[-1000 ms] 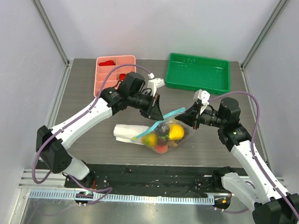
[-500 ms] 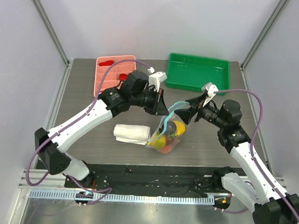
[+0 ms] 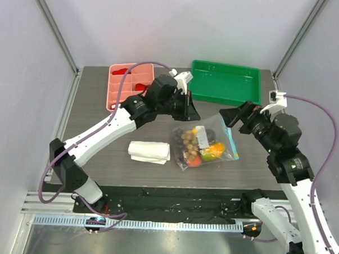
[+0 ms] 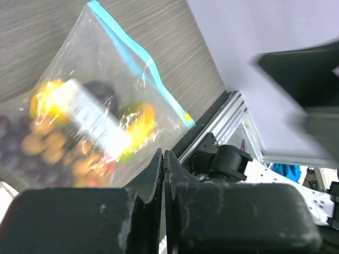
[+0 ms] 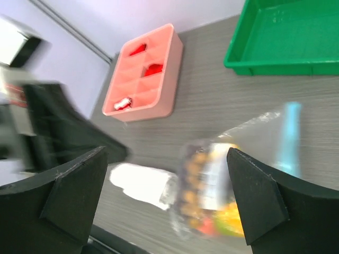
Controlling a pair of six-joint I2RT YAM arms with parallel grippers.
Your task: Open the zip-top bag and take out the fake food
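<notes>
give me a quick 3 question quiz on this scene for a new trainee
1. True or false: the right gripper is shut on the zip-top bag.
2. In the top view, the folded white cloth lies: A) left of the bag, B) right of the bag, C) on top of the bag.
3. Fill in: the fake food is ____ the bag.

Key
1. False: its jaws stand wide open with nothing between them.
2. A
3. inside
</notes>
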